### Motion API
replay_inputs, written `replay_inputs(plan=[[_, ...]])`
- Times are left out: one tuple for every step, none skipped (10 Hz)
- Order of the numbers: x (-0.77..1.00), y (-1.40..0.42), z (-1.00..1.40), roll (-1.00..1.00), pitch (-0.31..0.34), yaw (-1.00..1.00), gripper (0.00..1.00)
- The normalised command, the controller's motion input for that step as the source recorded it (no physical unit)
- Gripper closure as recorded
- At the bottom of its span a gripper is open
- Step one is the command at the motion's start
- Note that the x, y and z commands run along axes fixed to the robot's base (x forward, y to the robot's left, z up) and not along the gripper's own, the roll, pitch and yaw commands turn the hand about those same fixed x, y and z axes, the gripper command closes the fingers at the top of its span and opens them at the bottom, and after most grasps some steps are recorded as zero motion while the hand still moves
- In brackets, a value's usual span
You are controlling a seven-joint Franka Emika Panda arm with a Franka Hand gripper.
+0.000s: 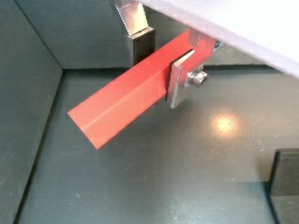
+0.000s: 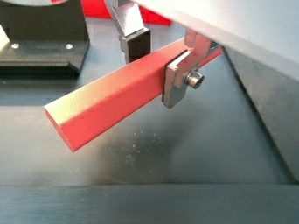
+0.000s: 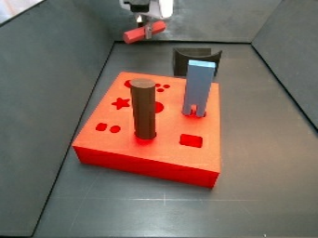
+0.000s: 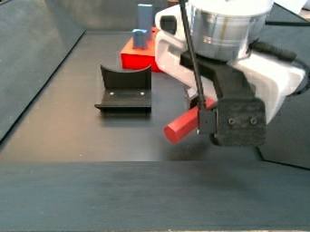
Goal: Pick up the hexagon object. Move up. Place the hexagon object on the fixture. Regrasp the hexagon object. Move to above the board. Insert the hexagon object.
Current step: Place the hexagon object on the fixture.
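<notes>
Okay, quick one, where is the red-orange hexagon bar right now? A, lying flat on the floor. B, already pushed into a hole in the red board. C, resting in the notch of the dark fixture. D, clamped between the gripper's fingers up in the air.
D: in both wrist views the hexagon object sits between the silver fingers of the gripper, and a side view shows it off the floor, apart from the fixture and the board.

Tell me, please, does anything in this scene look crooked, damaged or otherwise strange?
Nothing looks damaged or spilled. The gripper holds the hexagon object in the air near its middle, and the bar juts out sideways. On the board, the brown cylinder and blue block stand upright. The fixture is bare.
</notes>
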Motion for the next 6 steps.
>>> replay_inputs(plan=[[0.0, 0.0, 1.0, 0.0, 0.004, 0.0, 1.0], [-0.01, 0.0, 1.0, 0.01, 0.03, 0.0, 1.0], [-0.02, 0.0, 1.0, 0.03, 0.054, 0.0, 1.0], [-0.02, 0.0, 1.0, 0.04, 0.076, 0.01, 1.0], [-0.02, -0.01, 1.0, 0.06, 0.101, 0.01, 1.0], [-0.02, -0.01, 1.0, 0.07, 0.113, 0.02, 1.0]])
